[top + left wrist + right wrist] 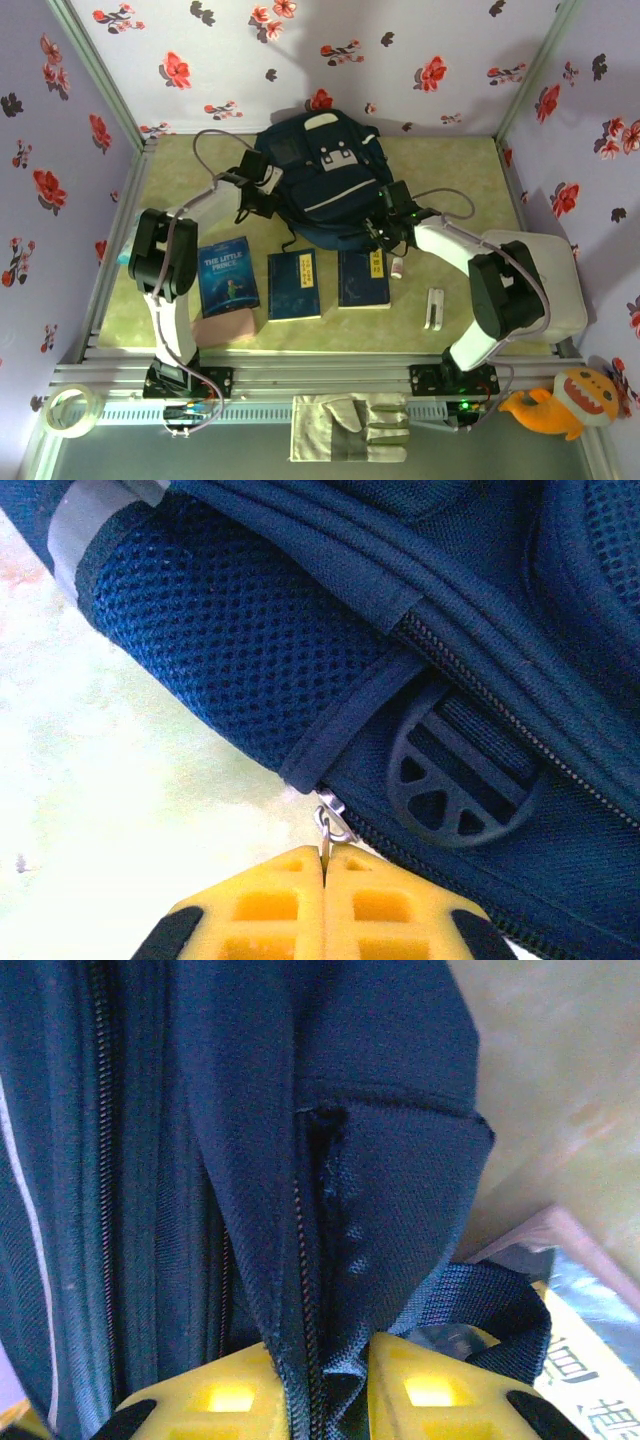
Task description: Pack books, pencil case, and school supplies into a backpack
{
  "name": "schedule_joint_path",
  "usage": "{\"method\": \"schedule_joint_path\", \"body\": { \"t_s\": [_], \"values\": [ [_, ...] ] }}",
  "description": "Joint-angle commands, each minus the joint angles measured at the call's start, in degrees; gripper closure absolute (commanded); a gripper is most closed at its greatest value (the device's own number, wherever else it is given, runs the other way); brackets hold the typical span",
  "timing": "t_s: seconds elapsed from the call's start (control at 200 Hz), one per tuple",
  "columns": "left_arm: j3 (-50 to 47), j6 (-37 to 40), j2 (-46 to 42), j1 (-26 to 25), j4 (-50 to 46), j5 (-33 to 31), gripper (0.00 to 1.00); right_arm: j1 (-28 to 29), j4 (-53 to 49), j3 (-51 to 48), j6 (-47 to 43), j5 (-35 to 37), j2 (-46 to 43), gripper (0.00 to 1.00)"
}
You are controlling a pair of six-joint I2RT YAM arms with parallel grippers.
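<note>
Green table, backpack between yellow fingers

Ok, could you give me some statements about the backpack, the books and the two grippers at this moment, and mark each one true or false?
1. The left gripper is shut on the metal zipper pull of the backpack. True.
2. The three books are already inside the backpack. False: they lie in a row on the table, in front of the backpack.
3. The right gripper pinches a fold of the backpack's fabric. True.
4. The pencil case rests on top of the backpack. False: it lies on the table by the left arm's base, near the blue book.
5. The slim white bar lies on the table, to the right of the books. True.
</note>
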Motion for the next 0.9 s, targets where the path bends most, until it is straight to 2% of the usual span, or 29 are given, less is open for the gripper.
{"method": "schedule_joint_path", "body": {
  "t_s": [0.0, 0.28, 0.41, 0.485, 0.64, 0.82, 0.895],
  "values": [
    [2.0, -3.9, -0.8, 2.0, 2.0, -3.3, 0.96, 1.9, 9.2, 2.7, -1.1, -4.9, 2.2, 0.75],
    [1.5, -15.9, -6.3, 6.5, -2.1, -3.1, 0.60, 8.3, 13.3, 14.2, -3.5, -10.5, 13.1, 0.72],
    [-0.9, -21.6, -9.4, 9.0, -2.6, -0.7, 0.48, 8.9, 8.5, 20.4, -7.2, -10.9, 18.1, 0.65],
    [-2.5, -23.1, -11.2, 9.7, -2.8, 1.8, 0.42, 8.9, 3.6, 22.5, -10.8, -9.1, 18.9, 0.56],
    [-5.5, -24.7, -14.3, 9.7, -4.1, 5.6, 0.30, 8.1, -4.0, 22.1, -18.5, -3.7, 13.9, 0.38],
    [-8.1, -28.1, -17.1, 8.5, -3.6, 12.7, 0.19, 6.9, -12.5, 16.7, -27.5, 5.7, 3.3, 0.27],
    [-8.7, -29.2, -18.1, 6.7, -3.0, 13.5, 0.14, 6.3, -15.0, 13.5, -29.7, 8.5, 0.0, 0.26]
  ]
}}
